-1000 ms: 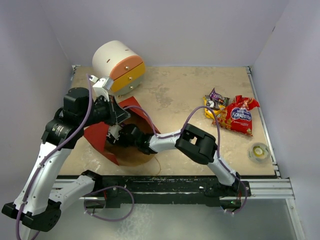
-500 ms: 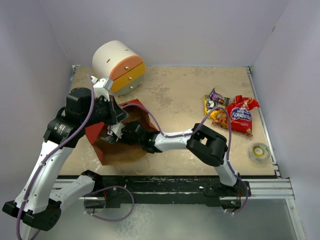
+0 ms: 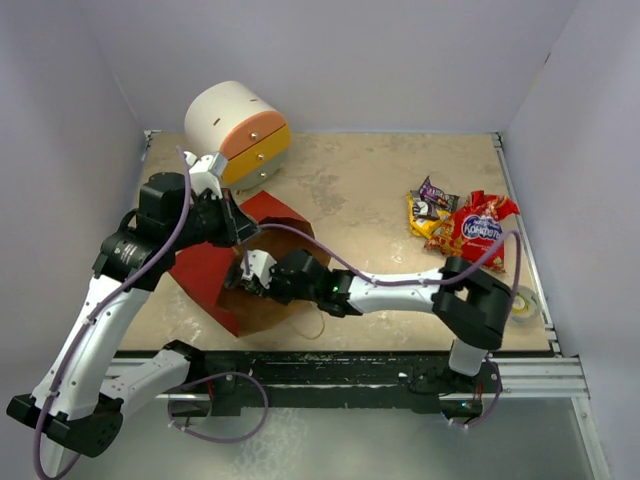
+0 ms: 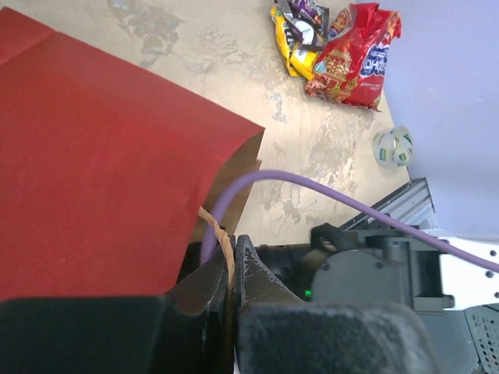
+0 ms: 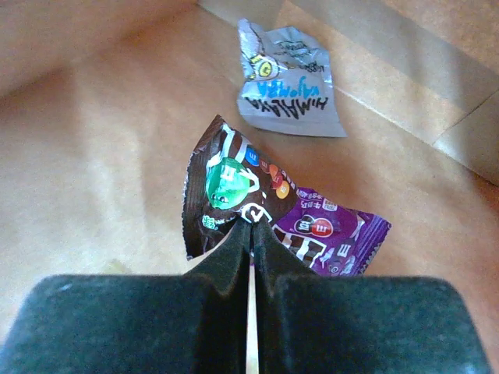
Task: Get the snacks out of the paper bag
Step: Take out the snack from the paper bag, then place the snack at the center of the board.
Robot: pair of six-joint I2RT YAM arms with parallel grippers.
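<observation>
A: While my left end effector (image 4: 231, 257) clamps the paper bag (image 4: 93, 156) by its handle (image 4: 212, 222), my right end effector (image 5: 251, 227) pinches the brown packet (image 5: 226, 183) inside it.
B: Risk?
A: Thin corner grip; could slip on pullout.

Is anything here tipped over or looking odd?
The red paper bag lies on its side instead of standing. The left end effector pinches its handle, and the right end effector, inside it, is closed on a brown packet.

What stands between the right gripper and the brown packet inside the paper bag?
Nothing visible. The right gripper is closed on the brown packet inside the paper bag; a purple packet lies beside it, touching.
</observation>
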